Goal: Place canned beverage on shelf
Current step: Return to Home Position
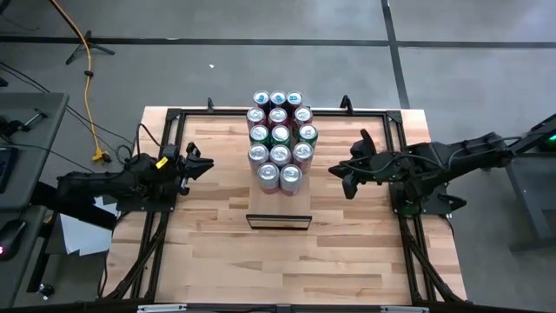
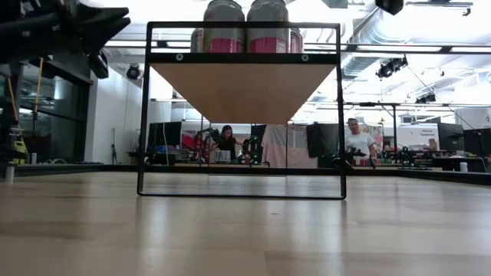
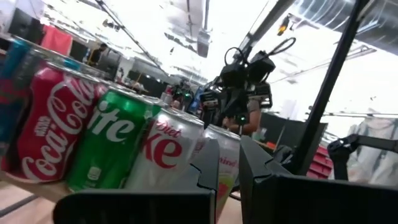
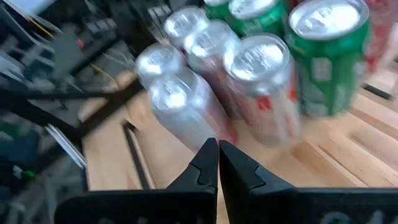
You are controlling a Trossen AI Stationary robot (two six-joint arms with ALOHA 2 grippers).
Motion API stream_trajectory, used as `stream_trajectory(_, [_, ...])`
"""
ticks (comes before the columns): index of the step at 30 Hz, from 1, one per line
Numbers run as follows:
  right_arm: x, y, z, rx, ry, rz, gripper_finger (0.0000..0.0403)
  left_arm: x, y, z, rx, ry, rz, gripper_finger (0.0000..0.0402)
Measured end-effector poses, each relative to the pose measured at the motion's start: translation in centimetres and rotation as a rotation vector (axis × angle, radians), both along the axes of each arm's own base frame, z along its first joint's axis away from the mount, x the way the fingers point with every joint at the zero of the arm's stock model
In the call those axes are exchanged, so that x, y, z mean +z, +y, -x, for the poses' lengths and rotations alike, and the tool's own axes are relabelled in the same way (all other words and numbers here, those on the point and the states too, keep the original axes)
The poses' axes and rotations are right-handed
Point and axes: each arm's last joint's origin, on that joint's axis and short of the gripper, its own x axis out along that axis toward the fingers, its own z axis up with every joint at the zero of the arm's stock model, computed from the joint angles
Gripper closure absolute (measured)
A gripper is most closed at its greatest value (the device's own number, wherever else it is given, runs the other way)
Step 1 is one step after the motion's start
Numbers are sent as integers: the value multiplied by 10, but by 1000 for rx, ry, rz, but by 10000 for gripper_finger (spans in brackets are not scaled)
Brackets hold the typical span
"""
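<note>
The shelf (image 1: 278,207) is a pale narrow panel on a thin dark frame (image 2: 242,57) in the middle of the table. Several cans (image 1: 279,139) stand upright on it in rows: red Coca-Cola (image 3: 46,130), green Sprite (image 3: 112,140), silver Diet Coke (image 3: 165,152), and pink-labelled ones (image 2: 223,23) at the near end. My left gripper (image 1: 207,165) (image 3: 229,149) is open and empty, left of the cans. My right gripper (image 1: 334,171) (image 4: 219,149) is shut and empty, right of the cans, above their silver tops (image 4: 258,59).
Black frame rails (image 1: 165,130) run along the table's sides and far edge. Bare plank tabletop (image 1: 278,269) lies between the shelf and the near edge. People (image 2: 357,142) show in the room beyond the table. A yellow cable (image 1: 87,78) lies on the floor at the left.
</note>
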Motion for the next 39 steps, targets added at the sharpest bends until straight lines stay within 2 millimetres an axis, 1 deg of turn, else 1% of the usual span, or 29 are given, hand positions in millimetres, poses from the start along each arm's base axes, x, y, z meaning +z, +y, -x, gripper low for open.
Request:
stream_trajectory(5, [-4, 0, 17, 24, 94, 12, 403, 2, 0, 4, 25, -25, -9, 402])
stream_trajectory(7, [-5, 1, 24, 43, 132, 22, 403, 0, 0, 4, 33, -8, -9, 401])
stream_trajectory(10, [-6, 2, 41, 81, 179, 43, 403, -3, 0, 3, 9, 18, 41, 401])
stream_trajectory(12, [-10, 1, 54, 111, 163, 52, 403, -5, 0, 3, 0, 38, 71, 401])
stream_trajectory(15, [-29, -3, 74, 168, 60, 41, 403, -7, 0, 2, 0, 65, 74, 401])
stream_trajectory(18, [-51, -11, 90, 220, -120, 59, 403, -10, 0, 1, 1, 91, 77, 401])
stream_trajectory(21, [-66, -25, 102, 196, -320, 134, 403, -10, 0, 1, 1, 97, 78, 401])
stream_trajectory(26, [-94, -42, 125, 165, -414, 202, 403, -11, 0, 1, 1, 99, 78, 401])
stream_trajectory(29, [-102, -45, 136, 173, -486, 219, 403, -11, 0, 1, 1, 99, 78, 401])
stream_trajectory(32, [-112, -45, 142, 181, -518, 226, 403, -11, 0, 1, 1, 103, 78, 401])
stream_trajectory(33, [-115, -45, 141, 179, -518, 224, 403, -11, 0, 1, 1, 103, 78, 401])
stream_trajectory(37, [-130, -46, 130, 165, -489, 227, 403, -11, 0, 1, 0, 106, 78, 401])
stream_trajectory(39, [-144, -46, 124, 167, -468, 225, 403, -12, 0, 1, 0, 109, 79, 401])
